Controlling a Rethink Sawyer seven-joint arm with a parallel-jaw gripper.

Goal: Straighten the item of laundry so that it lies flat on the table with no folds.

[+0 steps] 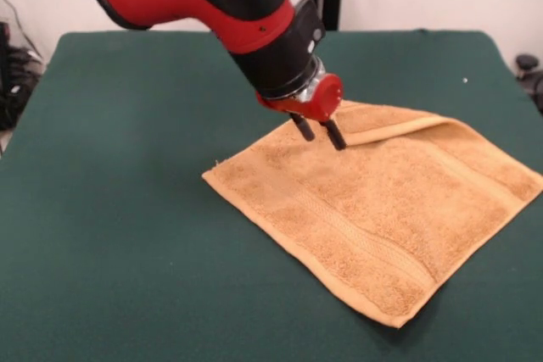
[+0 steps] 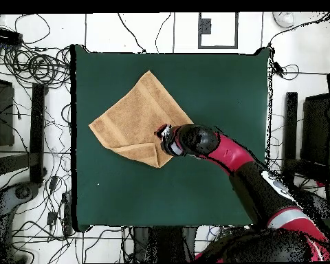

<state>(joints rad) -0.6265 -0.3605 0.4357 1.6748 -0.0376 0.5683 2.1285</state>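
Note:
The tan-orange towel (image 1: 382, 201) lies spread like a diamond on the dark green table (image 1: 110, 209). A strip along its far edge is folded over onto the cloth (image 1: 399, 127). My gripper (image 1: 321, 133) hangs over the towel's far corner, beside the left end of that fold, its tips just above or touching the cloth. The two dark fingers (image 1: 336, 135) stand apart with nothing between them. In the overhead view the towel (image 2: 133, 117) is at the table's upper left, the gripper (image 2: 162, 134) at its right corner, and the folded strip (image 2: 141, 154) along its lower edge.
The green table (image 2: 216, 89) extends around the towel on all sides. The red and black arm (image 2: 229, 155) reaches in from the lower right of the overhead view. Cables and equipment lie on the floor beyond the table edges.

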